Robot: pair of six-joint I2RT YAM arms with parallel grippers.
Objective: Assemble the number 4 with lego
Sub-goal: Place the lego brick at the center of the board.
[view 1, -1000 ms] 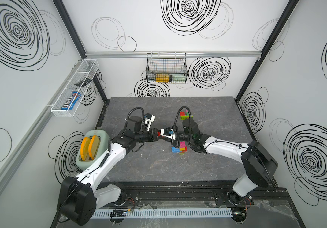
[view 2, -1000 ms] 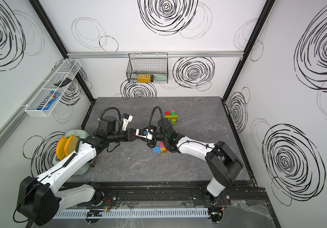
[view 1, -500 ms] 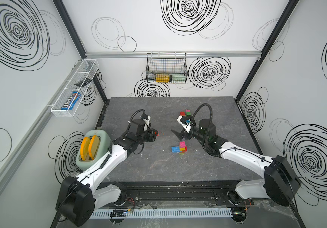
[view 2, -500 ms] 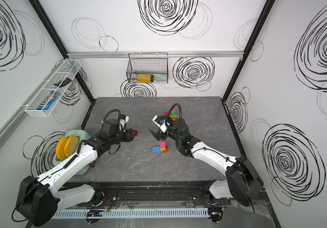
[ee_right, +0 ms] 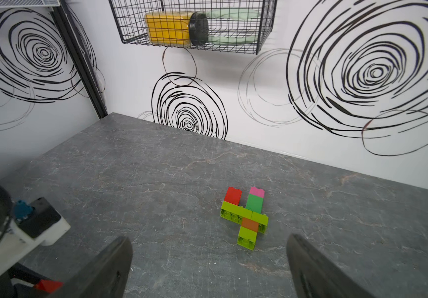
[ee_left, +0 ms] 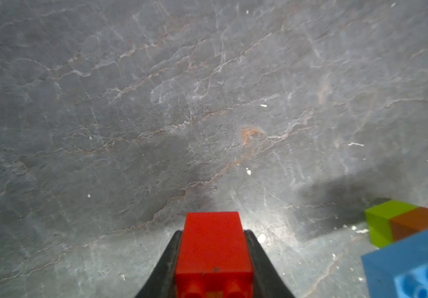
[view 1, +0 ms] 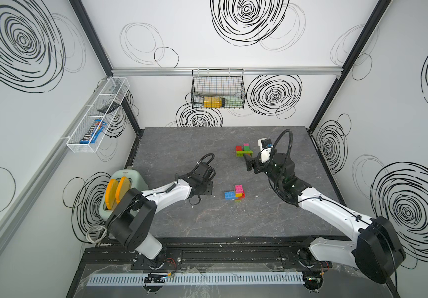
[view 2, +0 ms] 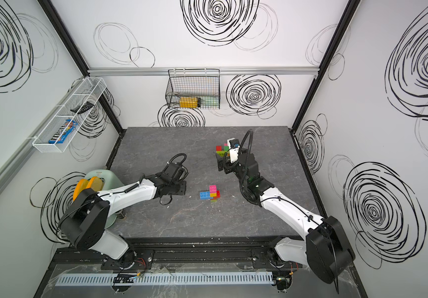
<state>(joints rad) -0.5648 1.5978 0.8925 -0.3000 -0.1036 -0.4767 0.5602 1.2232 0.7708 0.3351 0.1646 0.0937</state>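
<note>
Two robot arms reach over a grey, stone-patterned counter (view 1: 182,227). The left end effector (ee_left: 212,233) is clamped on a single red brick (ee_left: 212,258), its two fingers pressing the brick's flat side walls, studs facing back toward the wrist (in both top views the arm's own body hides this grip). Off to one side of it, near but not touching, lies a cluster (view 1: 234,195) of blue, pink, yellow, lime and orange bricks. The right end effector (ee_right: 207,258) stands wide open and holds nothing. Just ahead of it a build (ee_right: 245,216) lies flat on the counter: a lime bar crossed by a stem of pink, dark green, orange and lime, with a red brick on the bar's other end. These bricks look light, rigid and smooth-sided, so they are likely to slide on the counter or skate out of a loose pinch. The safest hold is probably square across two opposite flat walls, clear of the studs. The build's press-fit joints may part if it is levered by one end, so gripping across the stem near the crossing seems wiser.
</note>
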